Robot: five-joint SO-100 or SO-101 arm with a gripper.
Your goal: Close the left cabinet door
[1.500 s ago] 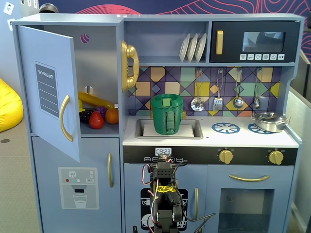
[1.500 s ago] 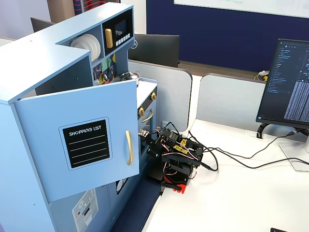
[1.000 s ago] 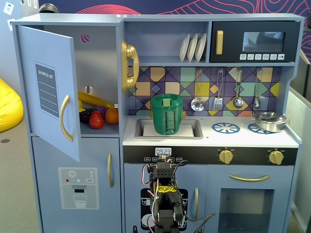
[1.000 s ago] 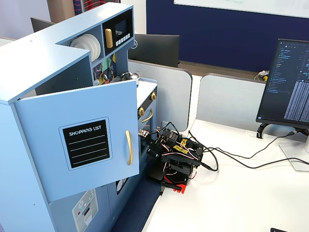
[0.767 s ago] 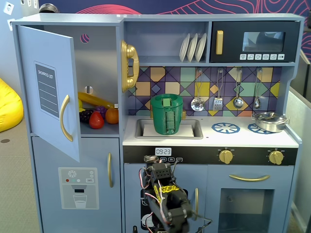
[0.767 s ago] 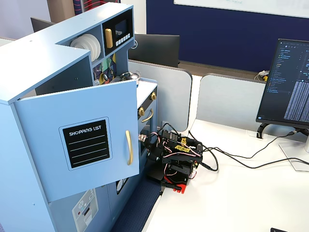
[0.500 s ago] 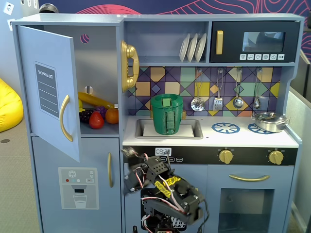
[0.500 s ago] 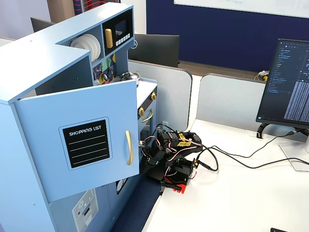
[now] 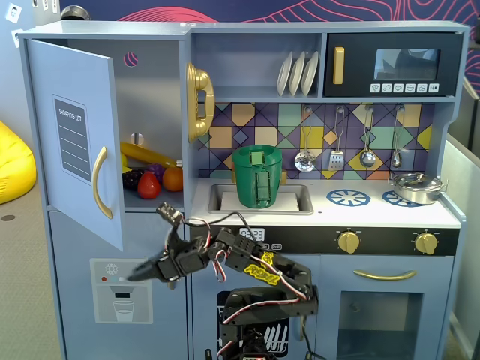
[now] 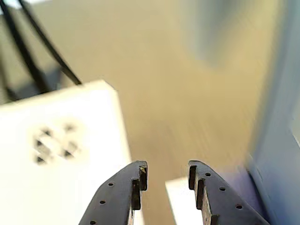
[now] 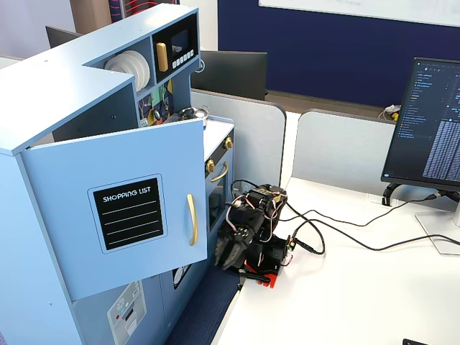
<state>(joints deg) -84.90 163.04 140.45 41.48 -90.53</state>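
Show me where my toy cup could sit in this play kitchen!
The white counter is bare in front of the two blue burner rings, between the steel sink and the gold knobs. The sink is filled by the green basket. The fridge shelf behind the open blue-grey shopping-list door is crowded with toy fruit.

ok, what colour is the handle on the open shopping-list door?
Gold. The handle on the blue-grey door shows best in a fixed view.

In a fixed view, the gripper [image 9: 142,274] sits below the left cabinet door [image 9: 71,142], apart.
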